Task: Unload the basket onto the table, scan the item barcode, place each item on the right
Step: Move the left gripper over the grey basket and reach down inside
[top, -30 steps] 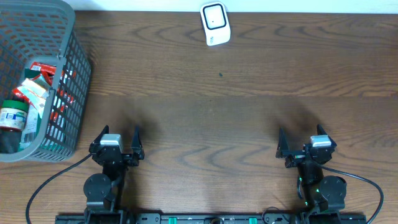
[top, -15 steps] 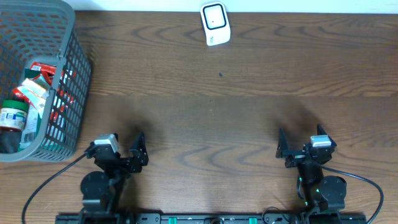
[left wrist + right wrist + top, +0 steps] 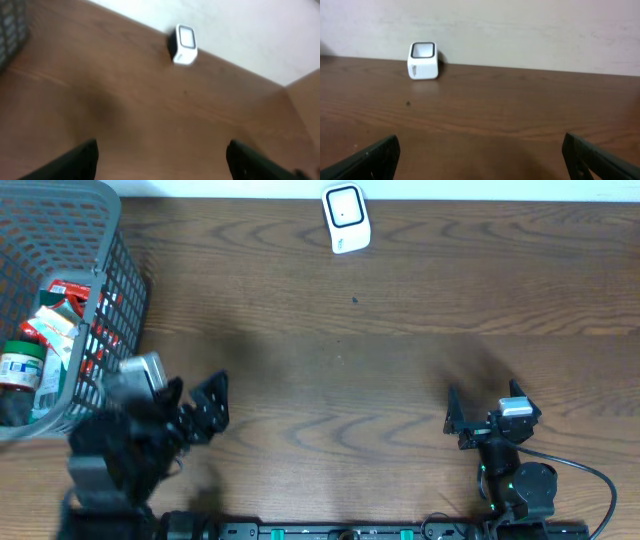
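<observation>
The white barcode scanner (image 3: pixel 346 218) stands at the table's far edge; it also shows in the left wrist view (image 3: pixel 184 45) and the right wrist view (image 3: pixel 423 60). Several packaged items (image 3: pixel 55 320), among them a jar (image 3: pixel 18 368), lie in the grey basket (image 3: pixel 112 275) at the left. My left gripper (image 3: pixel 195 405) (image 3: pixel 161 155) is open and empty, lifted off the table beside the basket's near right corner, and blurred. My right gripper (image 3: pixel 483 402) (image 3: pixel 482 152) is open and empty, low near the front edge at the right.
The basket's mesh corner (image 3: pixel 12 25) shows at the top left of the left wrist view. A pale wall runs behind the table's far edge. Bare brown wood lies between the grippers and the scanner.
The left arm has risen and swung left toward the basket, its jaws still open. The right arm has not moved.
</observation>
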Motion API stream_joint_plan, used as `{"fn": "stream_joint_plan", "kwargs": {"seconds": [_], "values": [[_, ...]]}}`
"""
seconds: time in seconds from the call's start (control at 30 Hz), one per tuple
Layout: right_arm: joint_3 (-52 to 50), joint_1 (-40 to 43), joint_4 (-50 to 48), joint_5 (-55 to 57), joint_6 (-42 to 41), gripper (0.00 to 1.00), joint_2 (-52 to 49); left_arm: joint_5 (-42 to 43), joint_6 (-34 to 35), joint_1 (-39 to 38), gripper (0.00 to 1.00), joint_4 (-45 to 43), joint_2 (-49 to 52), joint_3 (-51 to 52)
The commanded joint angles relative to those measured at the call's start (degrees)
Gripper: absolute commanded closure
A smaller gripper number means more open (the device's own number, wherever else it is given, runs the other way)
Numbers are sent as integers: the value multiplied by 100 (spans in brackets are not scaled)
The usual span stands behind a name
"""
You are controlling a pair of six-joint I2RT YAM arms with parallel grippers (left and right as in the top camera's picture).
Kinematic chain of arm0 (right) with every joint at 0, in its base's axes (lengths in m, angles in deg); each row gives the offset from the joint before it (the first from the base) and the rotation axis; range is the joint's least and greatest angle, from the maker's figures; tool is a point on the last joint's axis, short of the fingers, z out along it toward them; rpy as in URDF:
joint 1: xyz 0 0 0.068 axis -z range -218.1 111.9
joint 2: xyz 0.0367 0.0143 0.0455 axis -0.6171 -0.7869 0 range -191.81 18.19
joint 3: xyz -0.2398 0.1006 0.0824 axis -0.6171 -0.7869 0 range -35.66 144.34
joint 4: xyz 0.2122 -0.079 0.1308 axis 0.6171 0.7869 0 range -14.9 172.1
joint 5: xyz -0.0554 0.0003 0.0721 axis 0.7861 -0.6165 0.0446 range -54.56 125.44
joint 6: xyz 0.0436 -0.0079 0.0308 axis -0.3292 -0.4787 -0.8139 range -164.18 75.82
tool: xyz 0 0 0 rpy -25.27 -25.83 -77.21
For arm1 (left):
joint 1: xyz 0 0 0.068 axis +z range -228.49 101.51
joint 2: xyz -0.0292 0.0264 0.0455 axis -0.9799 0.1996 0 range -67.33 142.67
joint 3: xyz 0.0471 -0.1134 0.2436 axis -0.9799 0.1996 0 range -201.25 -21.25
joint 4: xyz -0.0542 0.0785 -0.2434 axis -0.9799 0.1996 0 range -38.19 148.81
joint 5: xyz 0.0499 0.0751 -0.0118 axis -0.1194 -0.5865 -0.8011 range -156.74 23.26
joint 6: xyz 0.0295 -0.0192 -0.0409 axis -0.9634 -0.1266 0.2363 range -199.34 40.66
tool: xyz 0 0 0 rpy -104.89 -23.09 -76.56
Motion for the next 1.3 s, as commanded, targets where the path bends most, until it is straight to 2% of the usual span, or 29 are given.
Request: {"fn": "stream_joint_plan", "kwargs": {"seconds": [0.0,0.23,0.37,0.47,0.53,0.6,0.73,0.9,1.0,1.1,1.27], "values": [[-9,-35,22,13,44,1,9,350,-79,24,18,664,1150,-1554],[-9,-35,22,13,44,1,9,332,-905,24,18,2627,3589,-4927],[-9,-35,22,13,42,1,9,57,-938,24,18,3095,4485,-6028],[-9,-35,22,13,44,1,9,28,-986,33,18,2767,4817,-6109],[-9,-35,22,13,44,1,9,26,-1266,61,18,2651,4909,-6109],[-9,-35,22,13,44,1,9,-240,-1311,133,18,2535,4981,-6109],[-9,-35,22,13,44,1,9,-911,-590,481,18,2140,5003,-6109],[-9,-35,22,13,44,1,9,-1792,240,1443,22,1633,5001,-6109],[-9,-35,22,13,44,1,9,-2415,468,2055,21,1659,5132,-6092],[-9,-35,22,13,44,1,9,-2612,466,2481,21,1768,5348,-6048],[-9,-35,22,13,44,1,9,-2627,466,3016,11,2315,5897,-5989]]}}
